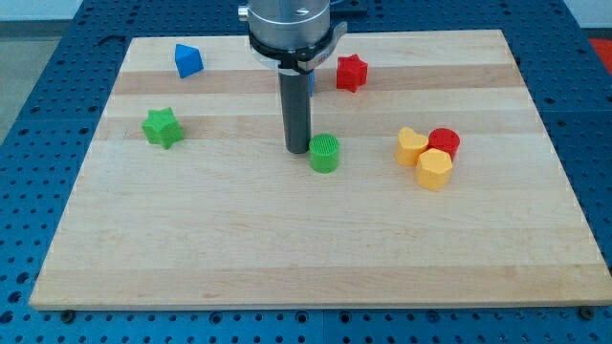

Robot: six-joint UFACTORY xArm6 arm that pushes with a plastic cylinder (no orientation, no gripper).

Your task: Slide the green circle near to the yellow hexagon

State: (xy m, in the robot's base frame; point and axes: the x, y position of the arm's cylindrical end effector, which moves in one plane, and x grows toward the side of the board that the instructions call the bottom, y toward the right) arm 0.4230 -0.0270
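The green circle stands near the middle of the wooden board. The yellow hexagon lies to the view's right of it, touching a yellow heart and a red circle. My tip rests on the board just left of the green circle, close to it or touching it. The rod rises straight up to the arm's metal flange at the view's top.
A green star lies at the left. A blue block sits at the top left. A red star is at the top, right of the rod. A blue piece peeks out behind the rod. The board lies on a blue perforated table.
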